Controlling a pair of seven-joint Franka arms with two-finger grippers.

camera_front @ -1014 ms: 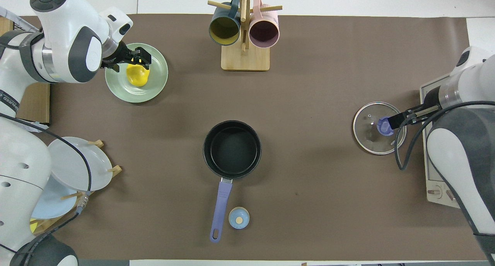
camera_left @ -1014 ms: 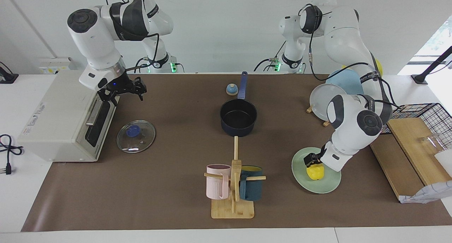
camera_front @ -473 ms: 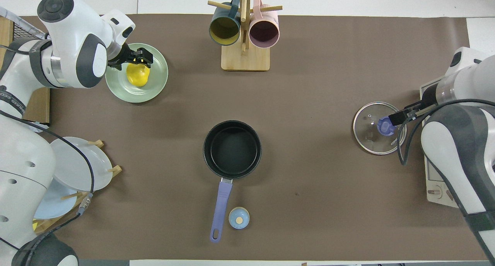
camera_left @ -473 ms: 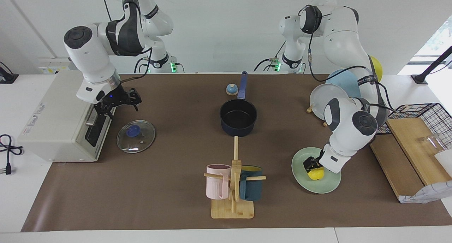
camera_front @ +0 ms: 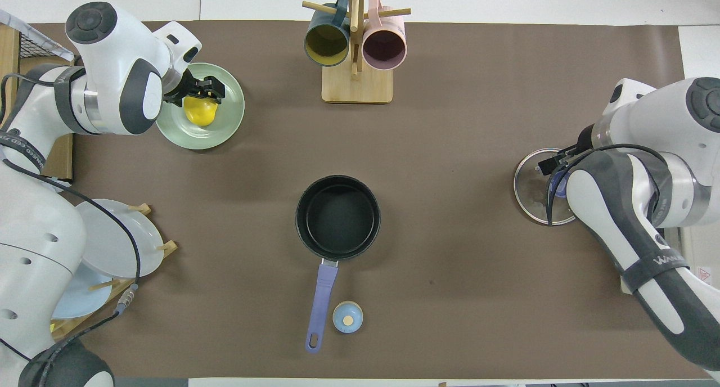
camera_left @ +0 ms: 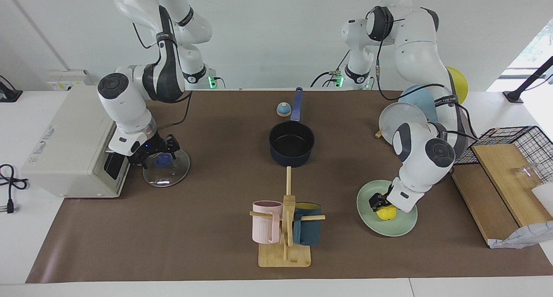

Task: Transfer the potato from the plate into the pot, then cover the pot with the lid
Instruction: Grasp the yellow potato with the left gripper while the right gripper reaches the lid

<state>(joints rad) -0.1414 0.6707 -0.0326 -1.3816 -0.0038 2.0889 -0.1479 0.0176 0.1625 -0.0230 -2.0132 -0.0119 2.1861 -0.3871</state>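
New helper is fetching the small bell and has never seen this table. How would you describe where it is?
Find the dark pot mid-table and follow its long blue handle toward the robots. The bell sits beside the handle's end: small, round, blue-domed.

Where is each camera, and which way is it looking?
Facing view: high across the table, looking at the robots; both whole arms show, left gripper at the potato, right gripper at the lid.
Overhead view: high above the robots' end, looking steeply down and forward; both arms enter from the sides.
Shared: both show the pot, green plate, potato and lid, turned half around.
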